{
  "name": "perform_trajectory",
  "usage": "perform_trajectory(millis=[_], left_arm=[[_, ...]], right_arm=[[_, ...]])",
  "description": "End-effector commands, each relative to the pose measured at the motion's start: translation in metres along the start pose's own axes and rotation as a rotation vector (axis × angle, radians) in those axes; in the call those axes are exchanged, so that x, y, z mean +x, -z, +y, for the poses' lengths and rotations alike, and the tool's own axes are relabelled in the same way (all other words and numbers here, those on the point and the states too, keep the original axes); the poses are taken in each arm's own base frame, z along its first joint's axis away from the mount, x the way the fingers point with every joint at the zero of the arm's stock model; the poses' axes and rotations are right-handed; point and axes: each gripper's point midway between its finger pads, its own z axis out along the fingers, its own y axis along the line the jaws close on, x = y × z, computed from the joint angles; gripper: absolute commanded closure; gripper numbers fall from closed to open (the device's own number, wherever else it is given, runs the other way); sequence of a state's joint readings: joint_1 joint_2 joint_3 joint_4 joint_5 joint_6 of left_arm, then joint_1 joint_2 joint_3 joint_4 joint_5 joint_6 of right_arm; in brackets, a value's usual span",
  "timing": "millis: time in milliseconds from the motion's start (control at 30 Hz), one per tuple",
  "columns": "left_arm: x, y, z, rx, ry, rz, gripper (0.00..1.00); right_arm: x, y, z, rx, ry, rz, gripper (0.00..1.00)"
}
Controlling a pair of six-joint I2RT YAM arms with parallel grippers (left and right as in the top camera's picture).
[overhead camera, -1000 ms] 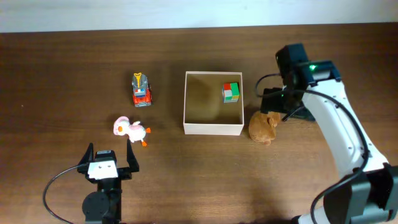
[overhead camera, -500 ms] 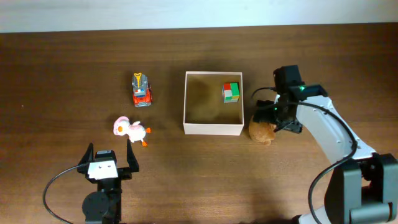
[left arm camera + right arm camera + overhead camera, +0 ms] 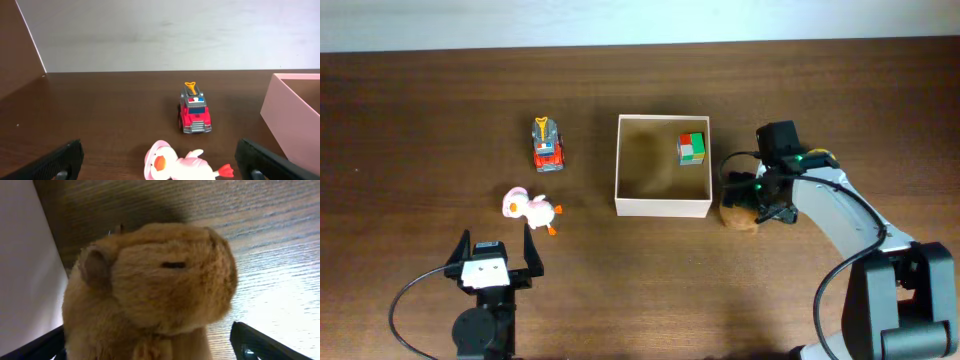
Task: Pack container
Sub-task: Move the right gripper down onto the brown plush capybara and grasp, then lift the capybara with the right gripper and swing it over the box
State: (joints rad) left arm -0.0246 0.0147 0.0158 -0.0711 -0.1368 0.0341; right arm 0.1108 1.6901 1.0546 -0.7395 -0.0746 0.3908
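Observation:
The container is a square, shallow, white-walled box at mid-table, with a multicoloured cube in its back right corner. A brown plush capybara lies against the box's right wall. My right gripper is lowered over it. In the right wrist view the capybara fills the space between the open fingers, and a gap shows on its right side. My left gripper stands open near the front left. A pink-and-white duck lies just ahead of it.
A red toy truck stands left of the container, behind the duck. The left wrist view shows the truck mid-frame and the container's wall at right. The container's opposite wall is close to the capybara's left.
My right arm has come forward and down from beside the container's back right corner onto the capybara. The left arm and the toys have not moved.

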Motion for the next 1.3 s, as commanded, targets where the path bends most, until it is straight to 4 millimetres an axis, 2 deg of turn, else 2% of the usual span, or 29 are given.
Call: perform_trajectory(millis=[0,100,233,333,467,533,667,733,800,867,967,1133,1267], left_arm=[[0.002,0.0,0.004,-0.018,-0.015,0.001,0.01],[0.002,0.0,0.004,-0.018,-0.015,0.001,0.01],[0.002,0.0,0.004,-0.018,-0.015,0.001,0.01],[0.002,0.0,0.004,-0.018,-0.015,0.001,0.01],[0.002,0.0,0.004,-0.018,-0.015,0.001,0.01],[0.002,0.0,0.004,-0.018,-0.015,0.001,0.01],[0.002,0.0,0.004,-0.018,-0.015,0.001,0.01],[0.002,0.0,0.004,-0.018,-0.015,0.001,0.01],[0.002,0.0,0.004,-0.018,-0.015,0.001,0.01],[0.002,0.0,0.004,-0.018,-0.015,0.001,0.01],[0.002,0.0,0.004,-0.018,-0.015,0.001,0.01],[0.002,0.0,0.004,-0.018,-0.015,0.001,0.01],[0.002,0.0,0.004,-0.018,-0.015,0.001,0.01]], right_arm=[[0.004,-0.004,-0.006,0.013,-0.015,0.009,0.11],[0.0,-0.004,-0.004,0.006,-0.014,-0.006,0.36],[-0.01,0.003,-0.002,0.007,-0.014,-0.034,0.42],[-0.028,0.021,-0.006,0.041,0.001,-0.068,0.56],[-0.062,0.067,-0.01,0.109,0.078,-0.143,0.58],[-0.078,0.091,-0.005,0.124,0.125,-0.188,0.58],[-0.106,0.148,0.019,0.074,0.209,-0.292,0.59],[-0.111,0.167,0.036,0.016,0.262,-0.325,0.59],[-0.113,0.183,0.062,-0.078,0.34,-0.353,0.59],[-0.107,0.195,0.094,-0.196,0.497,-0.371,0.59],[-0.091,0.201,0.126,-0.295,0.687,-0.378,0.59],[-0.073,0.198,0.149,-0.302,0.908,-0.384,0.62],[-0.065,0.195,0.156,-0.286,1.067,-0.394,0.65]])
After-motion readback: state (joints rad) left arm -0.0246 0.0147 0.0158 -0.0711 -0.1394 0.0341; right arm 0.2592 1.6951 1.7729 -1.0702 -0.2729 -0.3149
